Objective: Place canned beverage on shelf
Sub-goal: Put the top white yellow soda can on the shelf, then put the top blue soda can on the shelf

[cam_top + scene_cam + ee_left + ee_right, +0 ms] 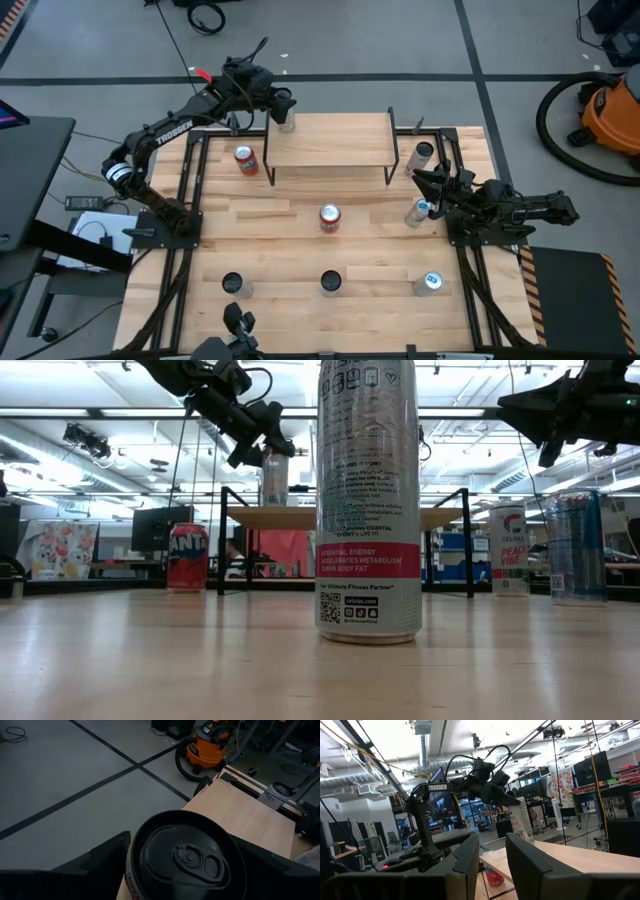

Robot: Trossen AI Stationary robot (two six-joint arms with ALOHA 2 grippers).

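From above, your left gripper (285, 108) sits at the eleven o'clock corner of the shelf (330, 140), straddling the can (287, 122) that stands right at that corner's edge; the right gripper (425, 190) waits off the shelf's four o'clock side beside a blue can (418, 211) on the table (280, 250). So close to the rim, a sideways nudge as you pull out could tip the can off the board. From table height, the can (275, 478) stands upright on the shelf (300, 517) with the left gripper (262, 445) around its top; lifting before the fingers are clear would drag it over. In the left wrist view the can's dark lid (185, 857) fills the space between the fingers (95, 860), which lie against it on both sides, so the pincer still looks closed on it. In the right wrist view that arm's own fingers (465, 860) stand slightly parted on nothing, and the far can (522, 822) shows upright under the left gripper (512, 800); keep the right arm out of the way.
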